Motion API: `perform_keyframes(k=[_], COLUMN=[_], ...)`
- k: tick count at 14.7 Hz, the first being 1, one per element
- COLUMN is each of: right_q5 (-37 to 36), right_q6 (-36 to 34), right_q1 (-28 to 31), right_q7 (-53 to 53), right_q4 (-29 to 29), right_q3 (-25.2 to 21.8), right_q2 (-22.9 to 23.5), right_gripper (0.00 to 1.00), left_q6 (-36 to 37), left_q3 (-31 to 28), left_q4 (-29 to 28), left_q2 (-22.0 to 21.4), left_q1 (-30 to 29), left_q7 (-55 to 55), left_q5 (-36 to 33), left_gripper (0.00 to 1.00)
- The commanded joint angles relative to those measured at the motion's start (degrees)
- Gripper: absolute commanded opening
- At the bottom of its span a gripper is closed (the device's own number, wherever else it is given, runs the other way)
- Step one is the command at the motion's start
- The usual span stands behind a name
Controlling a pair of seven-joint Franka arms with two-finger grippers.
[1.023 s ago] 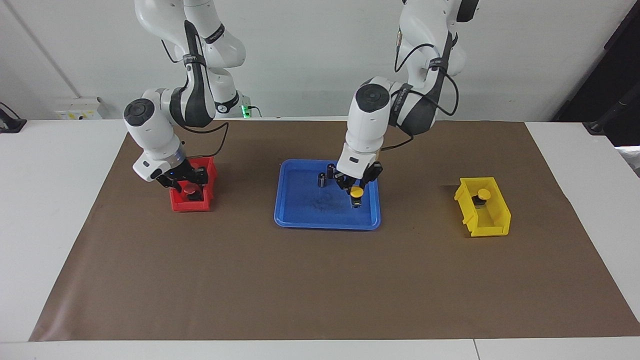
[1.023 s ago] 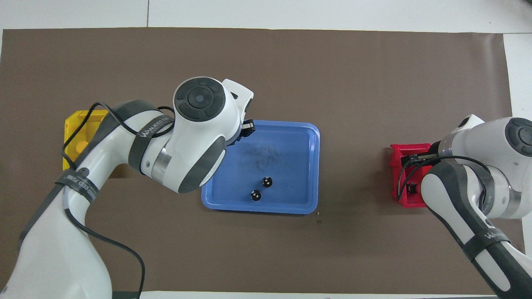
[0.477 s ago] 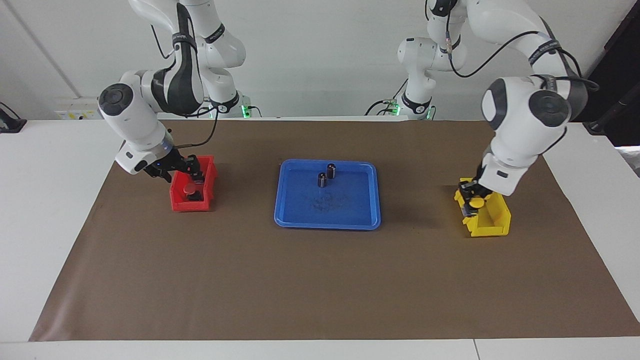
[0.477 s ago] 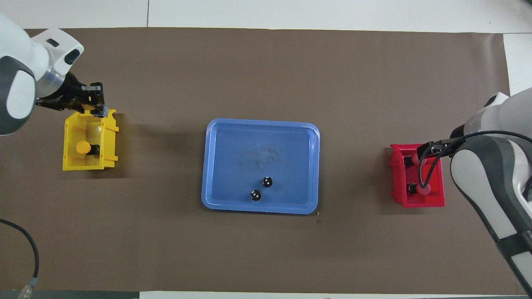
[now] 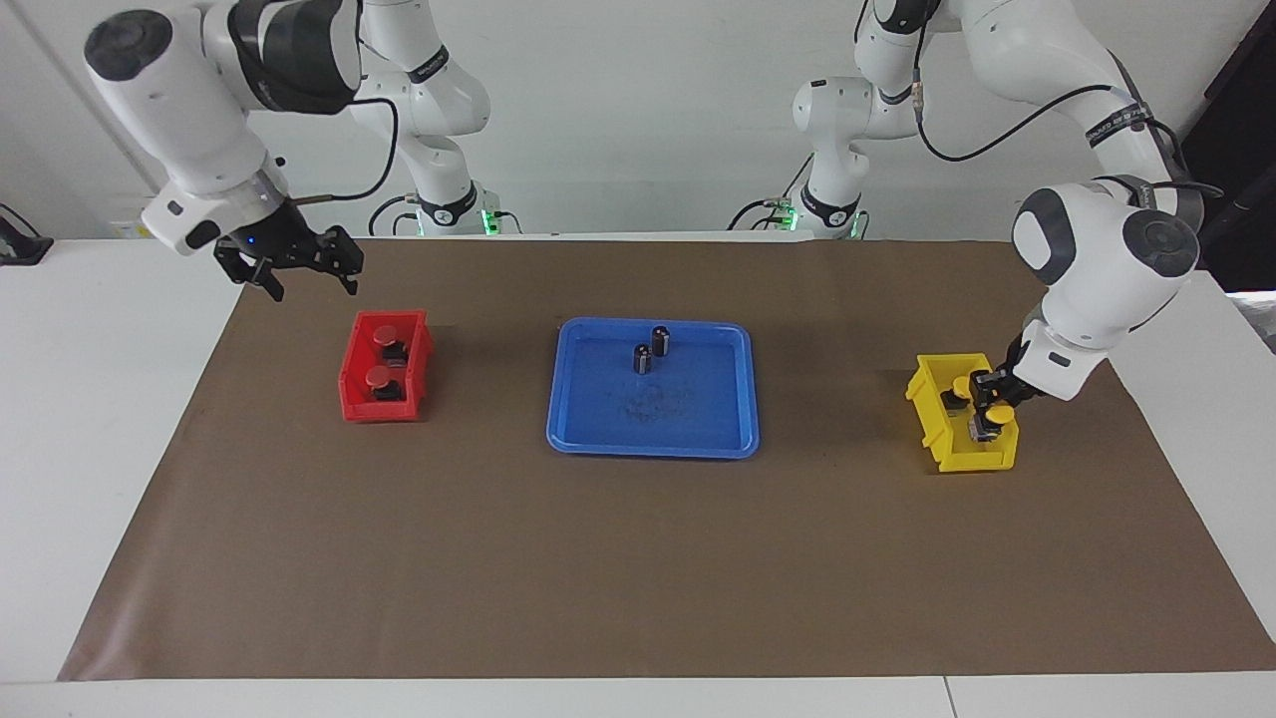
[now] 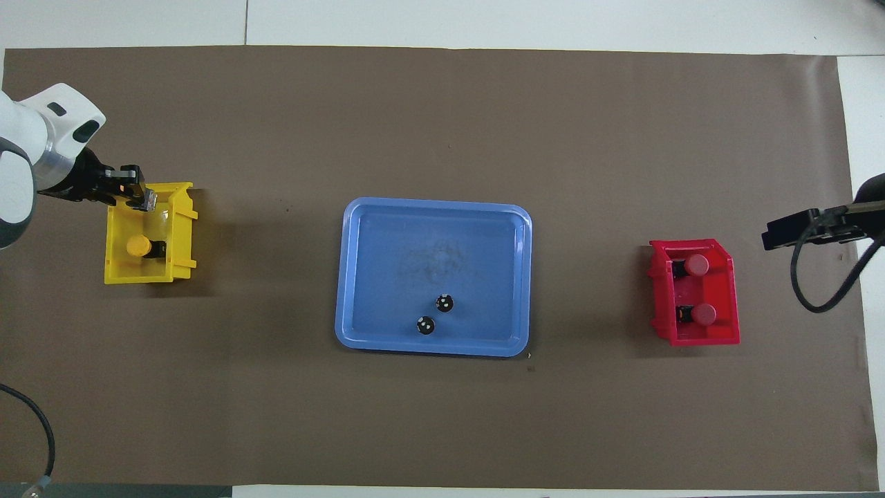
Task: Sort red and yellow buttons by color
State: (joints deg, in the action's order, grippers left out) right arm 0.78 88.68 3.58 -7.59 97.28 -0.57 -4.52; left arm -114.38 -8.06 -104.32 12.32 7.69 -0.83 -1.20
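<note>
Right gripper [image 5: 296, 267], jaws now spread, has risen clear of the red bin [image 5: 354, 394], both red buttons [image 5: 379, 376] inside. Left gripper [image 5: 987, 414], clenched on the last yellow button [image 5: 998, 414], has reached the yellow bin [image 5: 932, 439].

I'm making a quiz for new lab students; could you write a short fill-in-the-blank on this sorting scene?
1. The red bin holds ___ red buttons.
2. The two dark cylinders stand in the ___ tray.
3. The left gripper holds a button over the ___ bin.
4. The right gripper's jaws are ___.

Missing: two; blue; yellow; open
</note>
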Motion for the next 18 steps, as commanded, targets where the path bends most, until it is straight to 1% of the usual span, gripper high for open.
perform_keyframes(k=[1,3,6,9,11,13,14,15,16,18], right_q5=[-0.34,-0.43,-1.04,-0.96,-1.13,-1.92,-2.53,-2.54,-2.54,-2.45], right_q6=[-4.74,-6.93,-6.24,-7.55,-7.47,-7.47,-7.56,-7.56,-7.21,-7.03], right_q1=[3.1,4.06,4.42,5.03,5.47,3.91,3.11,3.28,3.28,3.11], right_q7=[-1.03,-1.03,-0.76,-0.85,-1.11,-1.11,-1.11,-1.03,-0.68,-0.24], right_q4=[-6.3,-7.53,-8.15,-7.72,-7.8,-7.89,-7.89,-7.72,-7.72,-7.8], right_q3=[0.48,-0.04,0.04,-0.22,-0.22,-0.83,-1.62,-1.71,-1.54,-1.19], right_q2=[1.89,1.89,2.15,1.97,1.97,2.59,3.02,3.2,3.21,3.12], right_gripper=[1.0,1.0,1.0,1.0,1.0,1.0,1.0,1.0,1.0,1.0], left_q6=[-2.95,-3.13,-8.03,-10.85,-11.48,-11.83,-12.0,-12.18,-12.62,-12.88], left_q3=[0.67,0.67,0.67,0.76,0.76,0.76,0.76,0.76,0.76,0.85], left_q4=[-5.19,-5.28,-8.35,-8.88,-8.88,-8.88,-8.8,-8.79,-8.88,-9.14], left_q2=[-3.88,-3.79,-3.44,-2.04,-1.77,-1.68,-1.6,-1.59,-1.59,-1.51], left_q1=[-0.93,-0.93,-0.93,-1.54,-1.8,-2.16,-2.16,-2.16,-2.59,-2.86], left_q7=[1.19,1.1,1.1,1.1,1.36,1.36,1.36,1.36,1.36,1.36], left_q5=[-0.29,-0.29,-0.29,-0.29,-0.29,-0.2,-0.12,0.06,0.15,0.24], left_gripper=[0.01,0.01,0.01,0.01,0.01,0.02,0.15,0.21,0.32,0.32])
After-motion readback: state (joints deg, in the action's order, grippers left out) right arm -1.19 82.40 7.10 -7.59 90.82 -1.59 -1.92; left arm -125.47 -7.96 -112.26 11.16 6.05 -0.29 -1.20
